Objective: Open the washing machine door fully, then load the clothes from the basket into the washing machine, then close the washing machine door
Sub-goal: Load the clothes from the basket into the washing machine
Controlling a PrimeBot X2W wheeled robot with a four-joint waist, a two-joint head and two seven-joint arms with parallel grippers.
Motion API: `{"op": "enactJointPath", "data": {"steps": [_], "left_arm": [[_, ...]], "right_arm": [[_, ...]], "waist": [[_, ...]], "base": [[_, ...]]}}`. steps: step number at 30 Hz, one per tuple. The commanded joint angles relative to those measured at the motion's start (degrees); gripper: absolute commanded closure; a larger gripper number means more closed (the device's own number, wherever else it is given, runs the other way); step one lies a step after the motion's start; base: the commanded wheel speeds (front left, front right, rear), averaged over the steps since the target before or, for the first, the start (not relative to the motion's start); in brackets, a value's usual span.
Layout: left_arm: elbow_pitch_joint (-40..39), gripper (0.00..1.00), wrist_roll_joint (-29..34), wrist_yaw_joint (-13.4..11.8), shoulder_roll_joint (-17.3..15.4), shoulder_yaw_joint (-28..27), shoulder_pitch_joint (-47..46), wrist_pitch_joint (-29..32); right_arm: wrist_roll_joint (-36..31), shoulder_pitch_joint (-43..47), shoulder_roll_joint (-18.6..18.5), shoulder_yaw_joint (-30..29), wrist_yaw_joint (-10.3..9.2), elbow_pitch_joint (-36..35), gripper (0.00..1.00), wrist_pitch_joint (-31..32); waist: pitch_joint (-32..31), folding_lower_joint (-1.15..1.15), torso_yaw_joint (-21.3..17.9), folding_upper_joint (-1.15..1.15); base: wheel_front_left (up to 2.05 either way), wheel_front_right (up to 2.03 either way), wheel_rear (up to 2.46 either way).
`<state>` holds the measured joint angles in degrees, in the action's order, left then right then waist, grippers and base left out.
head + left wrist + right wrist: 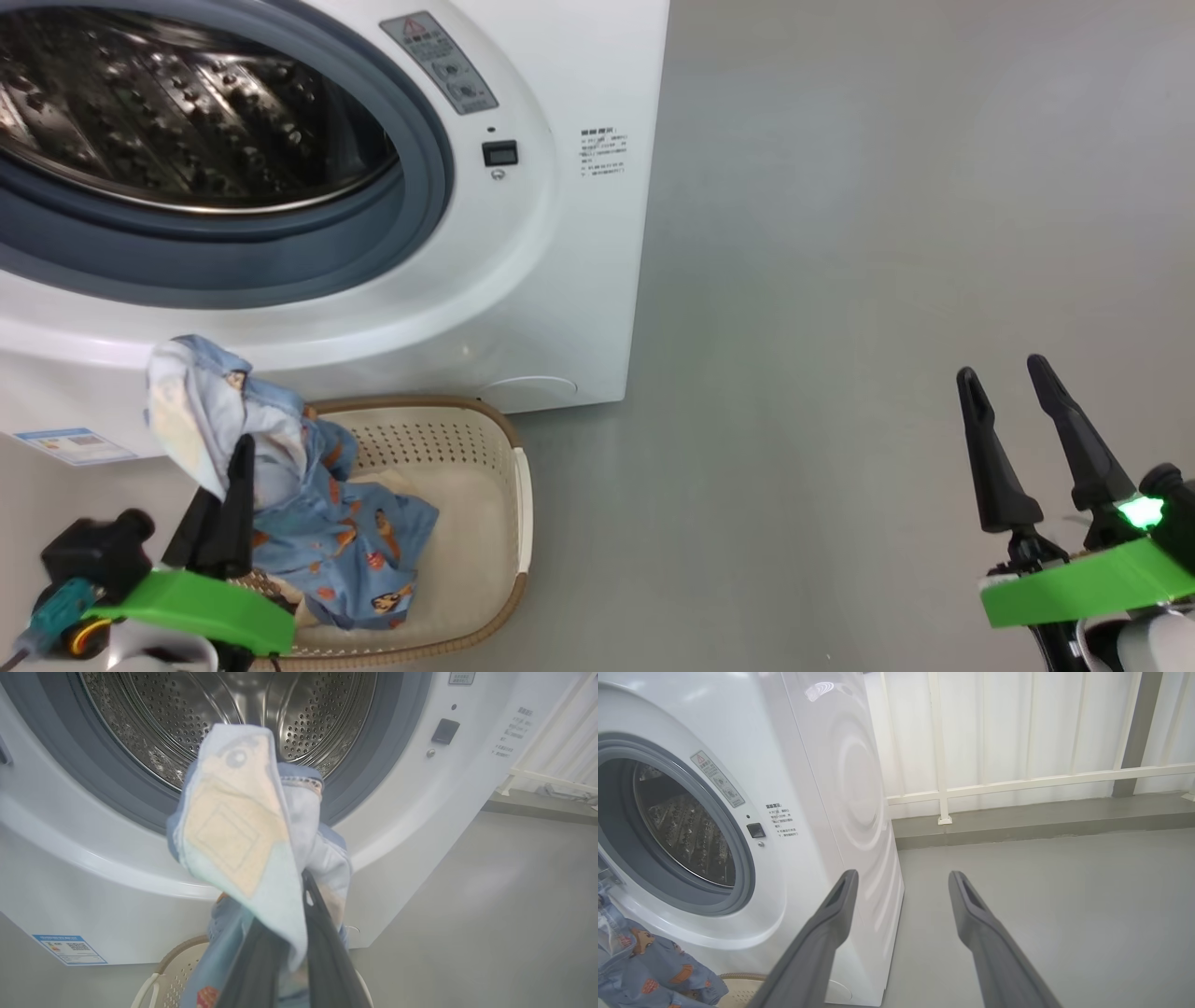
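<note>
The white washing machine (560, 280) stands with its steel drum (168, 121) exposed inside the grey-blue gasket; the washing machine door is out of view. My left gripper (238, 453) is shut on the clothes (280, 467), a blue bear-print bundle lifted above the cream basket (485, 495), its lower end still hanging into it. In the left wrist view the clothes (243, 826) drape over my fingers (322, 933) in front of the drum (224, 714). At the lower right my right gripper (1004, 373) hangs open over bare floor, fingers (831, 919) apart with nothing between them.
Grey floor (887, 233) spreads to the right of the machine. A white railing and wall (1017, 765) with a low grey kerb run behind it. A blue label (70, 446) marks the machine's lower front.
</note>
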<state>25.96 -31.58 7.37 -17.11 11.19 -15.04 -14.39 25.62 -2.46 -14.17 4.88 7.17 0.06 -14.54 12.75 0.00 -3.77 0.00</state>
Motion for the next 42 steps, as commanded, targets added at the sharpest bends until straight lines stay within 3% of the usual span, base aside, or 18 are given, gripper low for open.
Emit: {"op": "enactJointPath", "data": {"steps": [1, 12, 24, 42], "left_arm": [[-2.3, 1.0, 1.0, 0.1, -1.5, -3.0, 0.3, -0.6], [-12.4, 1.0, 7.1, -0.4, 0.1, -8.1, 7.0, -0.6], [-21.4, 1.0, 9.0, -2.4, 1.0, -10.7, 13.2, -0.6], [-19.8, 1.0, 8.7, -2.8, -0.3, -10.1, 9.2, 0.9]], "right_arm": [[0.8, 0.9, -1.0, 0.4, 0.32, -1.6, 0.0, -0.5], [1.0, 3.5, -1.2, -1.6, 0.32, -2.1, 0.0, -0.5], [0.7, 4.8, -0.8, -2.6, 0.32, -2.8, 0.0, -0.5], [0.3, 2.9, 0.0, -1.6, 0.32, -3.3, 0.0, -0.5]], "waist": [[-0.6, 0.0, 0.2, 0.0], [-2.2, 0.0, 0.8, 0.0], [-2.4, 0.0, 1.4, 0.0], [1.4, 0.0, 0.7, 0.0]], "base": [[0.0, 0.0, 0.0], [0.0, 0.0, 0.0], [0.0, 0.0, 0.0], [0.0, 0.0, 0.0]]}}
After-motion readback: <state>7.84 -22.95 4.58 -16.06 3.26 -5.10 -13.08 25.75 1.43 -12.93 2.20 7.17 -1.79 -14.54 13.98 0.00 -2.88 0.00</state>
